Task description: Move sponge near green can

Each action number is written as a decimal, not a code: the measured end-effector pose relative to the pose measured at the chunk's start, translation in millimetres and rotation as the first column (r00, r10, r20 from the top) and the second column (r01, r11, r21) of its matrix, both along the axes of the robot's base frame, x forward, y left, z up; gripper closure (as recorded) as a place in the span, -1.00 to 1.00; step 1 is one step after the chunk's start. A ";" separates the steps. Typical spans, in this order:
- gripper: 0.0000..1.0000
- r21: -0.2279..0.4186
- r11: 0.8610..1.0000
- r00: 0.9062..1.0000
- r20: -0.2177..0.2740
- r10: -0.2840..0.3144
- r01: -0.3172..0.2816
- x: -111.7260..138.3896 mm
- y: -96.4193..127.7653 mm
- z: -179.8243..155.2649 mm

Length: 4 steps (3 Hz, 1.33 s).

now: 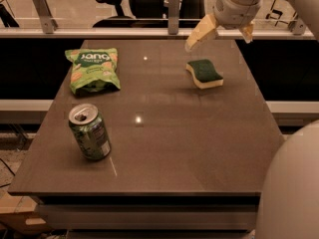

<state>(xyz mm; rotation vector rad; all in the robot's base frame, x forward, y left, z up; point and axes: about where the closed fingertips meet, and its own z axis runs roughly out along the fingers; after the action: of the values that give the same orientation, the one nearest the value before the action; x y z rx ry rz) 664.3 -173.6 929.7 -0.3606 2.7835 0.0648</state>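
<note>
The arm (240, 1) is seen entering from the upper right, its wrist angled down over the far side of the counter (174, 148). White lettering is carried by the green snack bag (93, 69), though it cannot be read with certainty. The end effector (223, 33) is held spread wide and empty, just above the sponge (205, 72), which lies untouched at far right. The green can (89, 132) stands upright well apart, at near left.
</note>
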 end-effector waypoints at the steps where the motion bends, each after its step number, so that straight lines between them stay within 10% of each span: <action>1: -0.88 -0.002 1.000 1.000 -0.021 -0.003 0.003 5.4 4.5 -13.0; 4: -1.00 0.010 0.999 0.996 -0.080 0.041 -0.040 14.3 29.1 -47.5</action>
<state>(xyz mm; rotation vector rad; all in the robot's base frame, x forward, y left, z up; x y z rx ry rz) 678.6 -144.5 882.3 -0.4211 2.8542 0.1027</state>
